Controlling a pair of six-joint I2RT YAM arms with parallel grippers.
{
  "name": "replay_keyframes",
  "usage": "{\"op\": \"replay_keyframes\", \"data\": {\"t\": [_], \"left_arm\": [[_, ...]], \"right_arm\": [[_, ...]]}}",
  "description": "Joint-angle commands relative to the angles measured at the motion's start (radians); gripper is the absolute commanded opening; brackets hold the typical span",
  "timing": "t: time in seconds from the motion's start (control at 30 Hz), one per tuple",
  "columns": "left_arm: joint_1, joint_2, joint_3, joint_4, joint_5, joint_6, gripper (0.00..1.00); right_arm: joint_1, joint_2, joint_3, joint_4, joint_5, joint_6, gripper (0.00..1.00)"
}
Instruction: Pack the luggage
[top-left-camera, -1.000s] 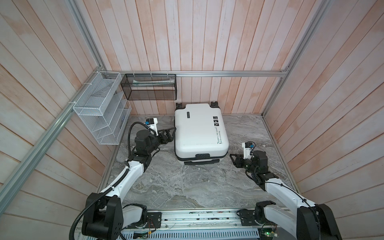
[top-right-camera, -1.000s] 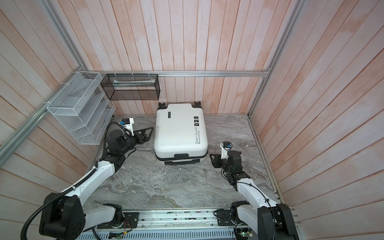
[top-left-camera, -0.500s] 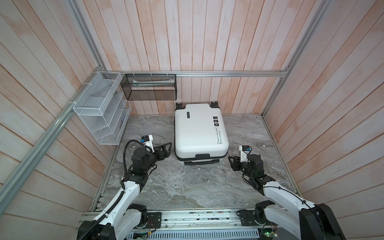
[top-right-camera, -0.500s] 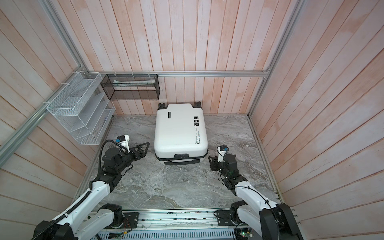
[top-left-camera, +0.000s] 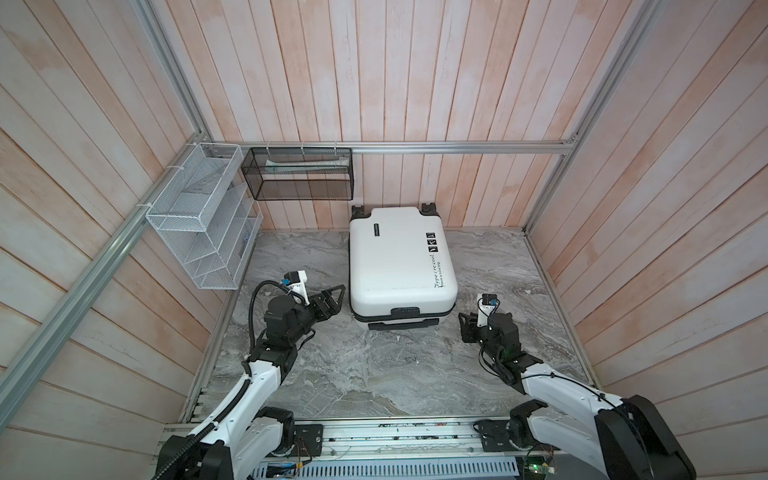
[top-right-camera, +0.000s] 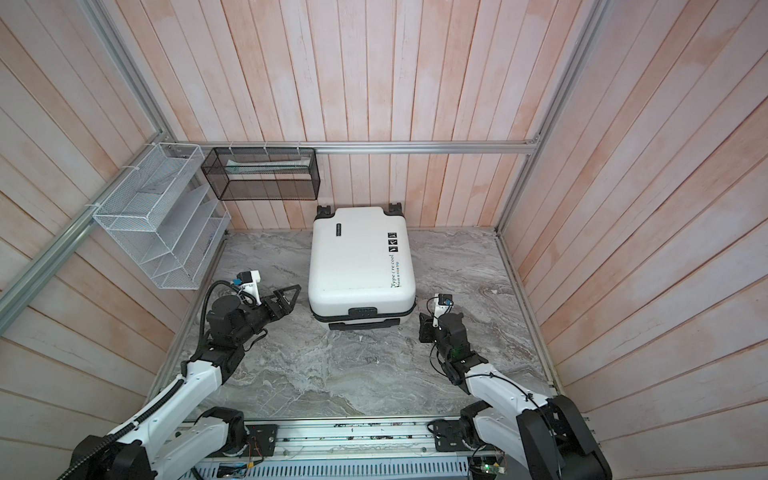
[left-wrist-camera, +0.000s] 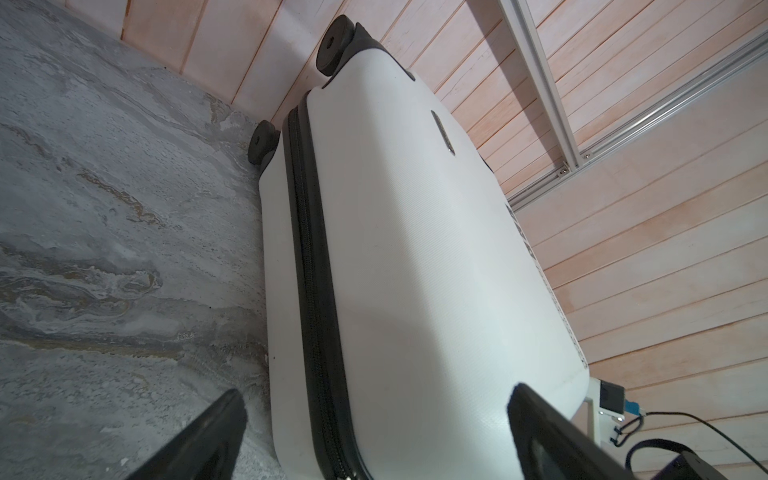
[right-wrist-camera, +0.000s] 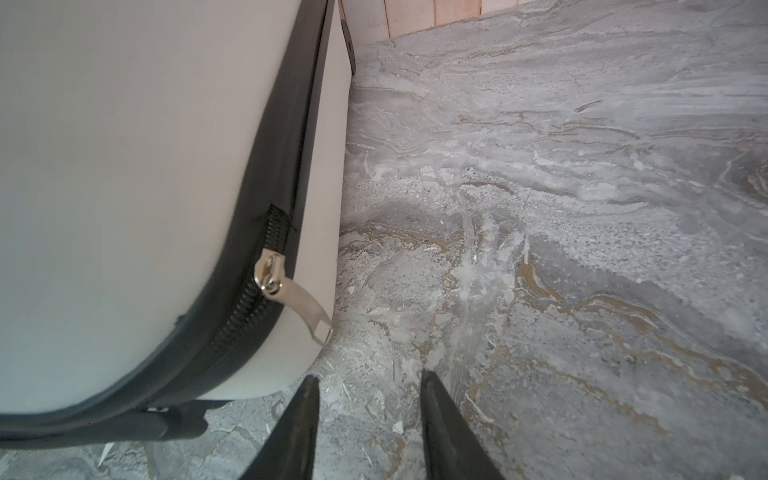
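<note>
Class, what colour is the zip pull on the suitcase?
Silver; the zip pull shows best in the right wrist view, against the white suitcase.

1. Both top views were bright and sharp, with soft, even light.
2. The wall planks (top-left-camera: 374, 83) leaned outward near the frame edges.
3. The luggage (top-left-camera: 401, 253) left a small dark shadow on the floor (top-left-camera: 374, 374) below it.
4. In the right wrist view, the near white shell looked blurry.

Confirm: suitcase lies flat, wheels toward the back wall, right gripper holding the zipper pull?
No. The right gripper holds nothing: the right wrist view shows its jaws apart, short of the zipper pull. The suitcase part is right.
</note>
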Motion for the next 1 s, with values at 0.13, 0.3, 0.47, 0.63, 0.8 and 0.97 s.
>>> {"op": "replay_keyframes", "data": {"t": [0.13,0.3,0.47,0.63,0.8,0.97], "left_arm": [[-0.002,0.022,0.007,0.033,0.032,0.01,1.0],[-0.002,0.024,0.022,0.031,0.031,0.012,1.0],[-0.003,0.037,0.062,0.018,0.04,0.026,1.0],[-0.003,0.045,0.084,0.019,0.03,0.035,1.0],[-0.002,0.074,0.123,0.007,0.035,0.057,1.0],[-0.002,0.118,0.158,0.006,0.046,0.071,1.0]], "right_arm": [[0.029,0.019,0.02,0.012,0.018,-0.019,0.4],[0.035,-0.024,0.039,-0.049,0.087,0.015,0.39],[-0.005,-0.046,0.119,-0.117,0.163,0.028,0.38],[-0.097,0.02,0.223,-0.128,0.148,0.076,0.37],[-0.155,0.135,0.353,-0.112,0.008,0.048,0.37],[-0.157,0.257,0.484,-0.158,-0.11,-0.004,0.38]]}}
